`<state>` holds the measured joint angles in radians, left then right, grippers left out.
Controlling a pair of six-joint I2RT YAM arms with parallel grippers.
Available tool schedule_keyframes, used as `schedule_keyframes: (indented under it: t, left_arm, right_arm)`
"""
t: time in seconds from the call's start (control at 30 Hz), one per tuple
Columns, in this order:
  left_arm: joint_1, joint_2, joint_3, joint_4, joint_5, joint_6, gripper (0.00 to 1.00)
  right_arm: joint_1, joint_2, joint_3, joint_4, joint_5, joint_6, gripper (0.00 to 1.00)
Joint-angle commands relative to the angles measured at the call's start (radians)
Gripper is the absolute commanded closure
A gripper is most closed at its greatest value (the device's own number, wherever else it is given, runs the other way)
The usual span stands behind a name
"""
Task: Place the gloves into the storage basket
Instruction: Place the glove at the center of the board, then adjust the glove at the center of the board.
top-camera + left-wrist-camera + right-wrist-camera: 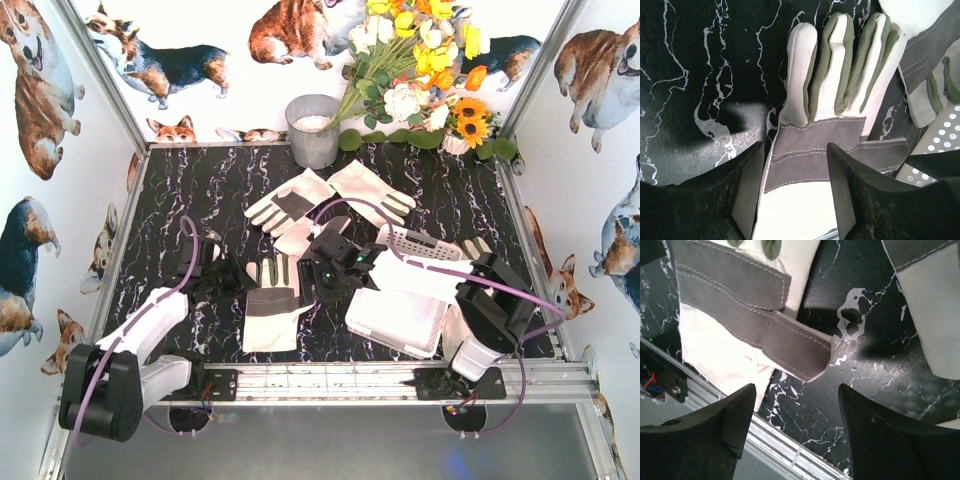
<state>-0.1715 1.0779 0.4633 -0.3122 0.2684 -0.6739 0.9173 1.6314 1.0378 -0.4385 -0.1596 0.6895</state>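
Left wrist view: left gripper [795, 167] is spread astride the near glove [815, 140], patch side up, nothing pinched. Right gripper [796, 407] is likewise spread and empty, above that glove's thumb. The basket [418, 242] lies just right of this glove, partly under the right arm.

Step, as judged: pick up this glove. You should go lower and pinch cuff fabric only. Front rail [775, 439] runs close by. Bare table [690, 75] shows to the left. More gloves [370, 190] lie behind.
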Motion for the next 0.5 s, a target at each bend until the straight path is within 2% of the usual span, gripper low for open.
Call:
schedule_keyframes:
  t: [0.0,0.1,0.33,0.4,0.47]
  left_arm:
    - [-0.011,0.043,0.003,0.067,-0.001,0.017,0.55]
    - [-0.012,0.076,0.01,0.084,-0.007,0.026,0.61]
    - [-0.012,0.139,0.02,0.108,-0.024,0.041,0.66]
    - [-0.012,0.151,0.021,0.115,-0.024,0.041,0.69]
    - [-0.012,0.162,0.023,0.118,-0.024,0.042,0.76]
  right_arm:
    - [0.002,0.044,0.015,0.079,0.011,0.027,0.34]
    - [0.0,0.077,0.041,0.066,0.025,0.013,0.39]
    - [-0.024,0.13,0.053,0.112,-0.01,0.018,0.42]
    - [-0.038,0.141,0.041,0.155,-0.053,0.038,0.47]
    - [-0.05,0.145,0.03,0.193,-0.09,0.055,0.57]
